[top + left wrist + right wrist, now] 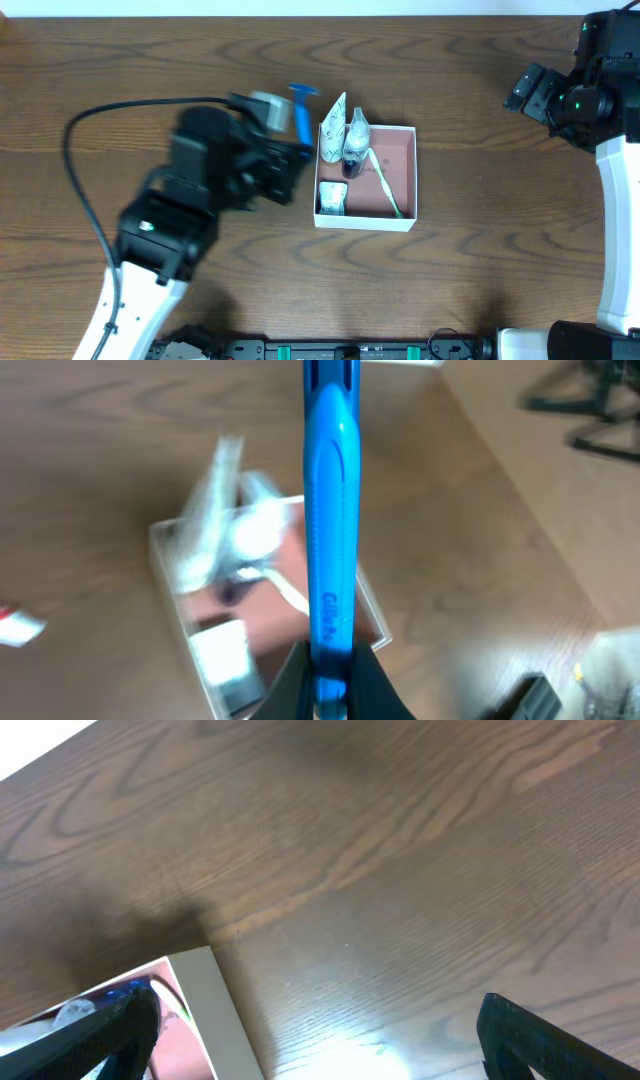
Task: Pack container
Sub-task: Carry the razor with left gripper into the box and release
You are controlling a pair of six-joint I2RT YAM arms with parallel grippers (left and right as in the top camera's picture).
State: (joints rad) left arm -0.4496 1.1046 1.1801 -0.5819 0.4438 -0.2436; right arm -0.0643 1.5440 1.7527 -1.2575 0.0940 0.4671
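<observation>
Razor (330,510), blue, clamped in left pincer (328,682)

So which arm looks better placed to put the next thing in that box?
Left. The left gripper is shut on a blue razor just beside the container. The right gripper is open, empty and far off to the side.

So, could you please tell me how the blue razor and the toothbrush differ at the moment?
Place: the blue razor is clamped in the left gripper, just outside the container; the toothbrush lies loose and slanted on the container's floor. Colour: the blue razor is bright blue; the toothbrush is white with green. Both are long and slim-handled.
</observation>
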